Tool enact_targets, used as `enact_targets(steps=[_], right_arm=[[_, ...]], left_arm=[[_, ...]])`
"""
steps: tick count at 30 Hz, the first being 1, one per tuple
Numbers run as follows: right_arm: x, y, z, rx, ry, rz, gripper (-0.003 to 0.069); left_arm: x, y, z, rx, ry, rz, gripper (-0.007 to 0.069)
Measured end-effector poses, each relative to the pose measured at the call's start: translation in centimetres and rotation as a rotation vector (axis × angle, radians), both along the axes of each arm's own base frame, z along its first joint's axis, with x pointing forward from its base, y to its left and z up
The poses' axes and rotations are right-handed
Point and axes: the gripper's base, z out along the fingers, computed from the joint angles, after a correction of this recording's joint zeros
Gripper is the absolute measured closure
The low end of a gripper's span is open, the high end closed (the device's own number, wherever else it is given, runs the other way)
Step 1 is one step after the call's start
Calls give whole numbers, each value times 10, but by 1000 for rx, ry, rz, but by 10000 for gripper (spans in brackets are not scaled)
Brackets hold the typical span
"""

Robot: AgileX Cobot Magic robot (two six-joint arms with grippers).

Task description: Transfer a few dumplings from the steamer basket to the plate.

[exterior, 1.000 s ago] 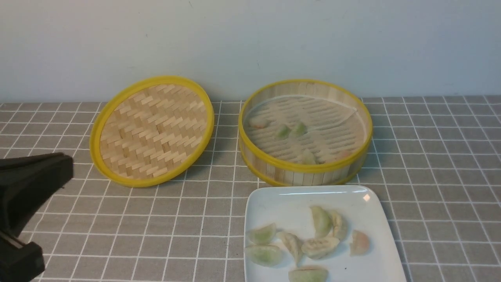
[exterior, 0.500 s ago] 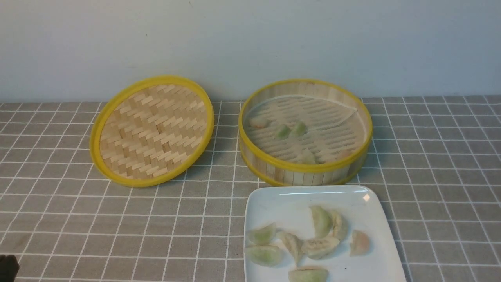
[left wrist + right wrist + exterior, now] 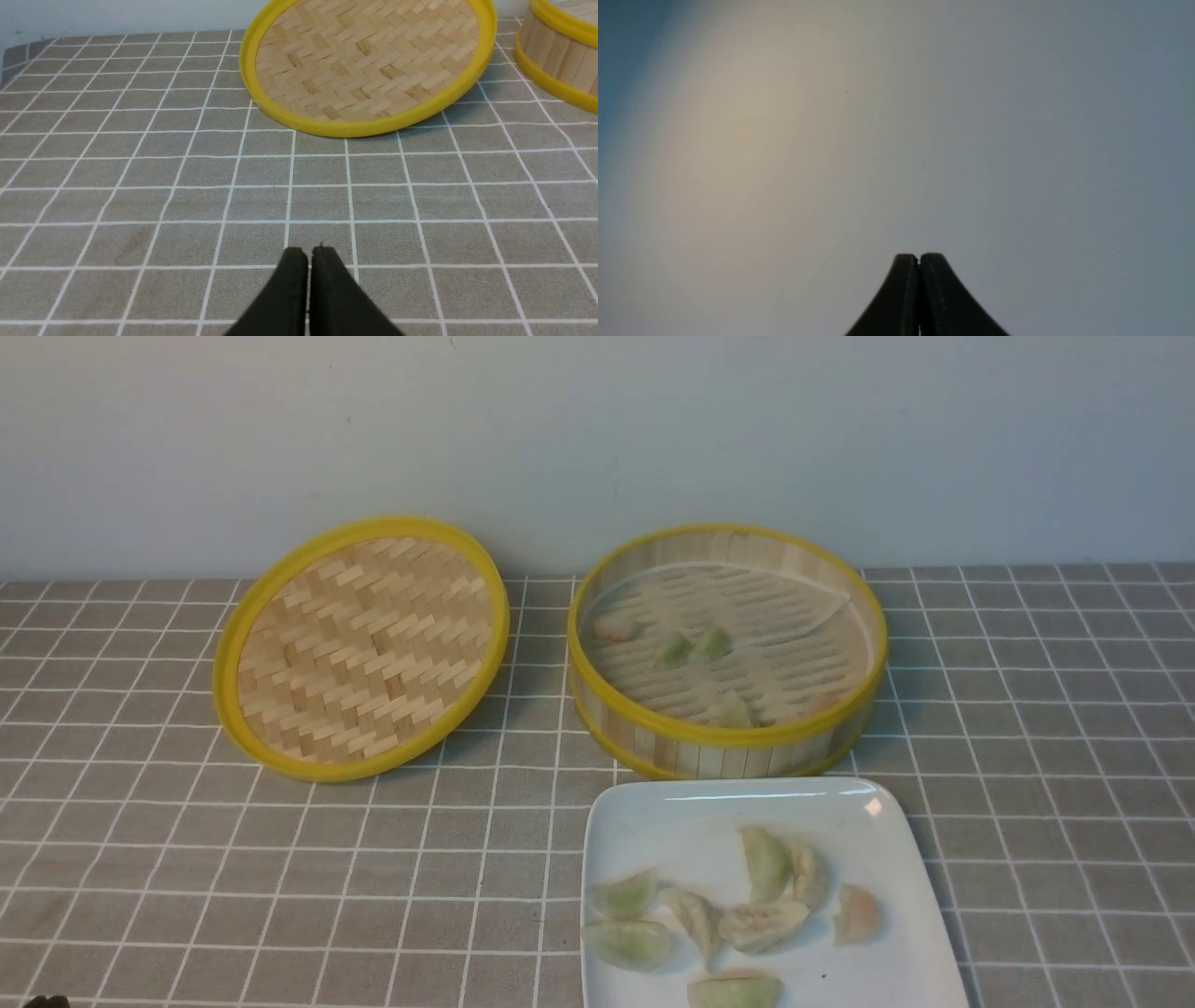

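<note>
The round bamboo steamer basket (image 3: 728, 733) stands at the back right of the table and holds several dumplings (image 3: 693, 649) on its pale liner. Just in front of it, the white plate (image 3: 672, 812) carries several more dumplings (image 3: 761, 924). My left gripper (image 3: 309, 252) is shut and empty, low over bare tablecloth at the near left, well away from basket and plate; only a dark sliver of it shows at the front view's bottom left corner. My right gripper (image 3: 919, 255) is shut with nothing in it, facing a blank blurred surface, out of the front view.
The woven yellow-rimmed lid (image 3: 362, 646) lies tilted to the left of the basket, also showing in the left wrist view as the lid (image 3: 369, 65). A grey checked cloth (image 3: 280, 877) covers the table, and a pale wall runs behind.
My left gripper has drawn back toward the near left corner, leaving the front view almost wholly. Basket, plate and dumplings have not moved.
</note>
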Motion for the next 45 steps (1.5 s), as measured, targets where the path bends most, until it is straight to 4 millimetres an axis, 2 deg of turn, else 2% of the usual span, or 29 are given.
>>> enact_targets(steps=[8,37,40,45], right_arm=[[0,0,0,0,0,0,673],[1,0,-1,-10,8,-2,673],[1,2,-9,-65,47,-29,673],[17,8,-42,-222,229,-141,673]], left_arm=[[-1,-5,0,0,0,-98,629],[-1,-5,0,0,1,-98,629],[-1,-5,0,1,1,-98,629],[-1,-5,0,1,1,-98,629]])
